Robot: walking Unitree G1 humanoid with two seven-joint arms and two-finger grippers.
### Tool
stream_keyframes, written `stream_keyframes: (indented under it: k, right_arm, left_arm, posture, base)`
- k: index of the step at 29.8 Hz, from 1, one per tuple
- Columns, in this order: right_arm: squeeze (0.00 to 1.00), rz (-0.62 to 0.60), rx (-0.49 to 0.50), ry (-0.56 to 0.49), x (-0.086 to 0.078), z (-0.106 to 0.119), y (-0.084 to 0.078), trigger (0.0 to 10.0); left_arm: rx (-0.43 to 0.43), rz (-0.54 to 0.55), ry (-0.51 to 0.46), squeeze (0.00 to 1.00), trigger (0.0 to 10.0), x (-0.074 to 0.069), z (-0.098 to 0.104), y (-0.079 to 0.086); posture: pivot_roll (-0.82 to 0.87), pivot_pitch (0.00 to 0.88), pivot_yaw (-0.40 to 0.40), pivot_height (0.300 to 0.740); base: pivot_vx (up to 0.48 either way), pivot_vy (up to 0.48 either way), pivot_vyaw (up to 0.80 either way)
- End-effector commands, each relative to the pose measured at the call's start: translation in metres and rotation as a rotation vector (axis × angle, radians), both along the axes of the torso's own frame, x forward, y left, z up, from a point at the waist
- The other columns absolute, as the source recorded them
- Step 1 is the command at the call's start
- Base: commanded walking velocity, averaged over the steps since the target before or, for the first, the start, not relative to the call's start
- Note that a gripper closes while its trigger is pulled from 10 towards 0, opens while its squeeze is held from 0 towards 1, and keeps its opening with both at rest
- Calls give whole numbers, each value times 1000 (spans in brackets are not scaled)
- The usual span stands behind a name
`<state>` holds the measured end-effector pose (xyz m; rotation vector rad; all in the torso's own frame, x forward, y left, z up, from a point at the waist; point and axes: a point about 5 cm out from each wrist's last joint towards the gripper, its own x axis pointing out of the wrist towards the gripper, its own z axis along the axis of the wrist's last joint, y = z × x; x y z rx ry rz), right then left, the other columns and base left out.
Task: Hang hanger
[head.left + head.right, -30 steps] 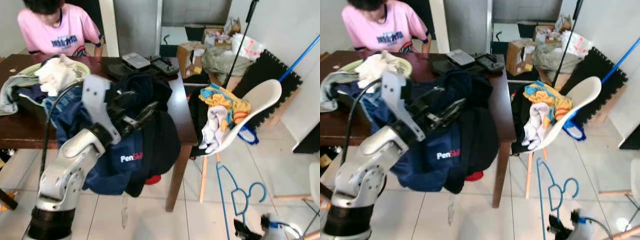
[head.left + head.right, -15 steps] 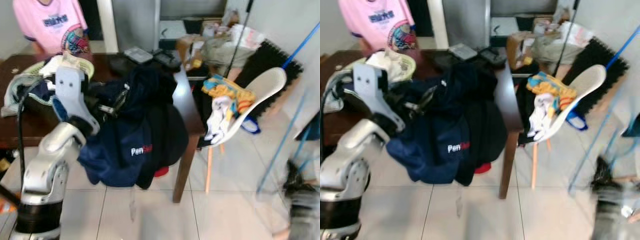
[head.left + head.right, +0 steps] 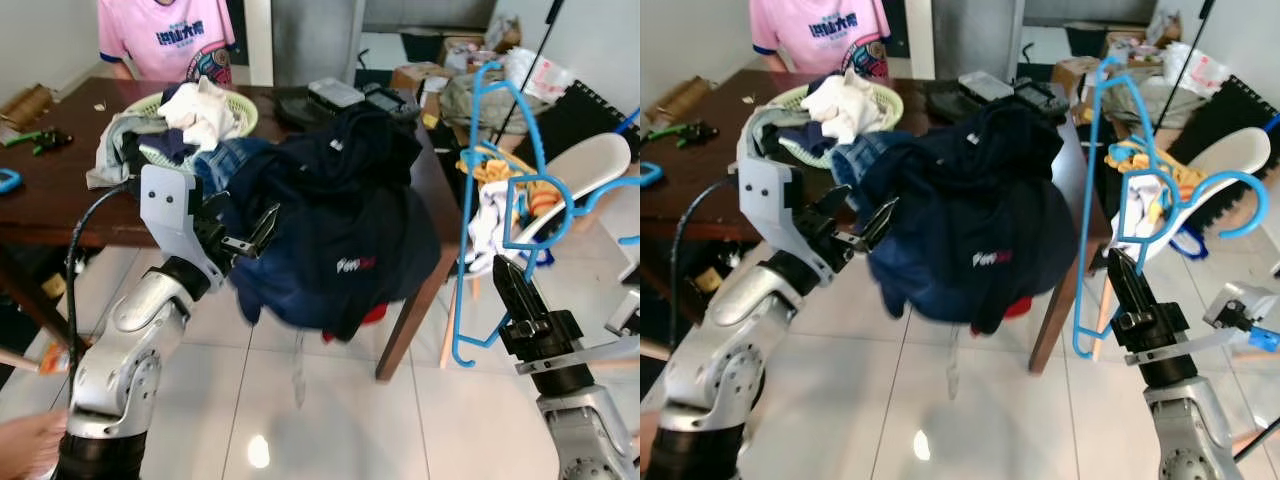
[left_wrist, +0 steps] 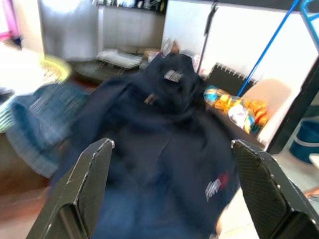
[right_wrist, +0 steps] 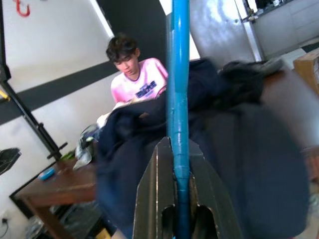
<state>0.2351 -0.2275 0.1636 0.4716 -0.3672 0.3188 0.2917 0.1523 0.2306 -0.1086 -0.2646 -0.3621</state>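
Right wrist view: the right tool point(image 5: 177, 174) pinches the blue hanger point(image 5: 178, 74) by one thin bar.
Held low on its frame, the hanger point(image 3: 1120, 180) is turned sideways beside the surface point(image 3: 60, 195), hook pointing right, probably to be lifted onto a rail. It looks like smooth, rigid plastic with looped curves. The left tool point(image 3: 243, 232), fingers spread, moves freely in front of the soft, dark navy jacket point(image 3: 340, 230) that slumps in folds over the surface's edge.
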Motion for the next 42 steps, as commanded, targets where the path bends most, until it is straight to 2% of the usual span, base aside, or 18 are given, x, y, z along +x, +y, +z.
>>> stream_keyframes:
  k: [1,6,8,13,29,42]
  right_arm:
    - [0,-6,-37,7,1,1,0,10000]
    - [0,14,-46,51,-3,9,3,10000]
    - [0,34,-59,75,-6,14,9,10000]
    - [0,49,-88,83,-6,14,16,10000]
    - [0,78,-142,118,-6,15,28,10000]
    - [0,90,-152,116,-6,19,32,10000]
  left_arm:
    - [-5,17,-11,0,10000,1,2,3]
    - [-15,50,-32,0,10000,4,6,10]
    - [-3,79,-47,0,10000,4,7,15]
    - [-7,115,-57,0,10000,4,7,19]
    - [-26,116,-67,0,10000,4,8,17]
    - [-30,106,-73,0,10000,4,7,13]
  posture:
    - [46,82,-37,740]
    - [46,82,-37,740]
    - [43,84,-38,740]
    - [41,86,-40,740]
    - [37,87,-43,740]
    - [37,86,-46,740]
  base:
    - [0,0,0]
    - [0,0,0]
    - [0,0,0]
    - [265,0,0]
    - [344,0,0]
    - [211,0,0]
